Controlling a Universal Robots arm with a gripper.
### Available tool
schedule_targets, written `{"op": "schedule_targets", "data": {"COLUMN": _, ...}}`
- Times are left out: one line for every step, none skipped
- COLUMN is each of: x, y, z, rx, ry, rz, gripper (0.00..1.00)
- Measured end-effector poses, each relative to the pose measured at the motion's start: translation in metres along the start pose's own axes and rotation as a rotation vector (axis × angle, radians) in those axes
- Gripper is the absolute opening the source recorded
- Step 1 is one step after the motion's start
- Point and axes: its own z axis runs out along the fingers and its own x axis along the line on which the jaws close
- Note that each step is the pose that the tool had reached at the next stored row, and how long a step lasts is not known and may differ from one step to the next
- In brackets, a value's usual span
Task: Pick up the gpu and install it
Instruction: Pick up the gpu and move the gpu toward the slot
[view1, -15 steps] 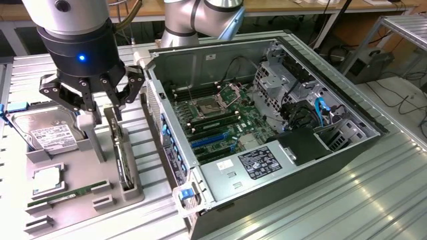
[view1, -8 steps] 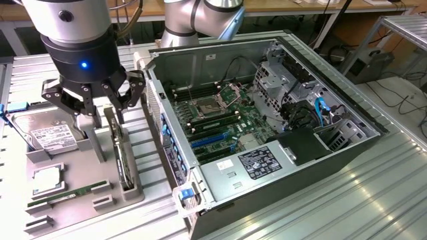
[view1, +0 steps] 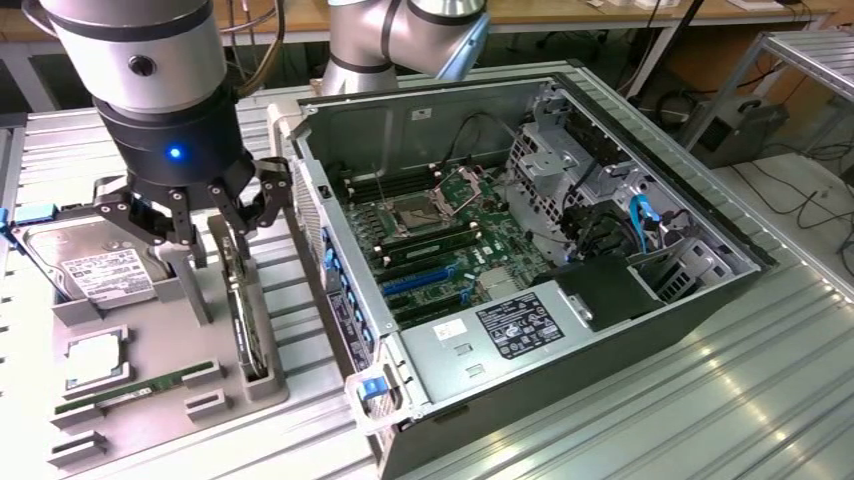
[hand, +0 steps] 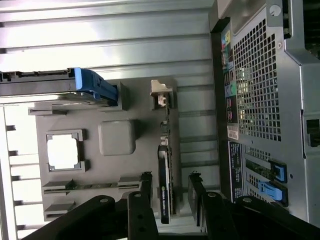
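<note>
The gpu (view1: 246, 305) stands on its long edge in a slot of the grey holder tray (view1: 160, 340), at the exterior view's left of the open computer case (view1: 534, 250). My gripper (view1: 227, 230) hangs right over the card's upper edge, open, with one finger on each side. In the wrist view the gpu (hand: 165, 170) runs edge-on between the two black fingers (hand: 145, 192), and a gap shows on both sides. My gripper (hand: 170, 195) is not touching the card as far as I can see. Blue expansion slots (view1: 420, 282) lie free on the motherboard.
The tray also holds a silver hard drive (view1: 91, 265) with a blue handle (hand: 92, 85), a processor chip (view1: 96, 358) and a narrow green memory stick (view1: 134, 385). The case's perforated back wall (hand: 260, 85) stands close beside the tray. Ribbed metal table all around.
</note>
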Motion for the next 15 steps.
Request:
{"op": "schedule_targets", "data": {"x": 0.0, "y": -0.0001, "z": 0.0019, "rx": 0.0, "ry": 0.0, "rz": 0.0, "gripper": 0.42}}
{"op": "schedule_targets", "data": {"x": 0.001, "y": -0.0002, "z": 0.0038, "rx": -0.0001, "ry": -0.0001, "rz": 0.0, "gripper": 0.42}}
{"op": "schedule_targets", "data": {"x": 0.001, "y": -0.0003, "z": 0.0063, "rx": -0.0001, "ry": -0.0002, "rz": 0.0, "gripper": 0.42}}
{"op": "schedule_targets", "data": {"x": 0.001, "y": -0.0004, "z": 0.0079, "rx": -0.0001, "ry": -0.0001, "rz": 0.0, "gripper": 0.42}}
{"op": "schedule_targets", "data": {"x": 0.002, "y": -0.0006, "z": 0.0108, "rx": -0.0001, "ry": -0.0001, "rz": 0.0, "gripper": 0.42}}
{"op": "schedule_targets", "data": {"x": 0.002, "y": -0.0007, "z": 0.0139, "rx": -0.0001, "ry": -0.0001, "rz": 0.0, "gripper": 0.42}}
{"op": "schedule_targets", "data": {"x": 0.002, "y": -0.0008, "z": 0.016, "rx": -0.0001, "ry": -0.0001, "rz": 0.0, "gripper": 0.42}}
{"op": "schedule_targets", "data": {"x": 0.002, "y": -0.0009, "z": 0.0183, "rx": -0.0001, "ry": 0.0, "rz": 0.0, "gripper": 0.42}}
{"op": "schedule_targets", "data": {"x": 0.003, "y": -0.001, "z": 0.0199, "rx": -0.0001, "ry": -0.0001, "rz": 0.0, "gripper": 0.42}}
{"op": "schedule_targets", "data": {"x": 0.003, "y": -0.0011, "z": 0.022, "rx": -0.0001, "ry": -0.0001, "rz": 0.001, "gripper": 0.42}}
{"op": "schedule_targets", "data": {"x": 0.004, "y": -0.0013, "z": 0.0244, "rx": 0.0, "ry": -0.0001, "rz": 0.001, "gripper": 0.42}}
{"op": "schedule_targets", "data": {"x": 0.005, "y": -0.0014, "z": 0.0263, "rx": 0.0001, "ry": 0.0, "rz": 0.001, "gripper": 0.42}}
{"op": "schedule_targets", "data": {"x": 0.006, "y": -0.0016, "z": 0.0286, "rx": -0.0001, "ry": -0.0001, "rz": 0.001, "gripper": 0.42}}
{"op": "schedule_targets", "data": {"x": 0.006, "y": -0.0018, "z": 0.0306, "rx": -0.0001, "ry": -0.0001, "rz": 0.001, "gripper": 0.42}}
{"op": "schedule_targets", "data": {"x": 0.006, "y": -0.002, "z": 0.0327, "rx": -0.0001, "ry": -0.0001, "rz": 0.001, "gripper": 0.42}}
